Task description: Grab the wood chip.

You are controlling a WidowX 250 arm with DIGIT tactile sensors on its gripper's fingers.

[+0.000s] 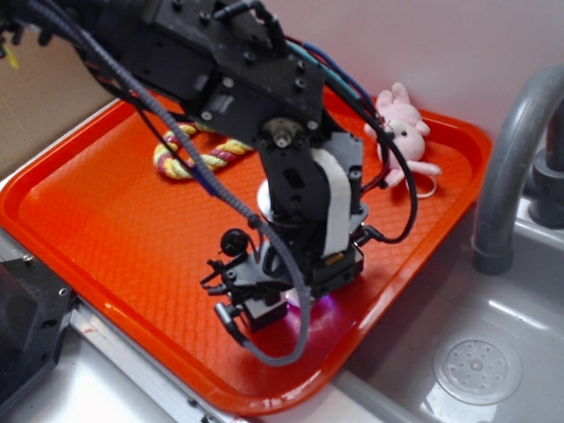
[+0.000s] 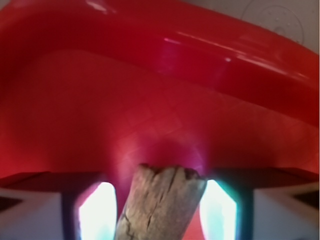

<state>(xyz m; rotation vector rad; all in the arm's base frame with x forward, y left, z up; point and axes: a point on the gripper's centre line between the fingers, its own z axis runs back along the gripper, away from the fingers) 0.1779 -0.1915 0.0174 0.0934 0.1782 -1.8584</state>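
Rope toy (image 1: 196,154) at upper left of the orange tray (image 1: 106,229), well clear. At centre, tool (image 1: 264,304) lowered near the tray's front rim, wood chip (image 2: 160,202) between its glowing fingers (image 2: 97,212); whether clamped or merely straddled, impossible to tell. Grasp step apparently in hand; next, firm closure and straight lift. Pink bunny (image 1: 404,132) at upper right, unobstructive.

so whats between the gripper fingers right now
The wood chip sits between the glowing fingers in the wrist view; the exterior view hides it behind the gripper.
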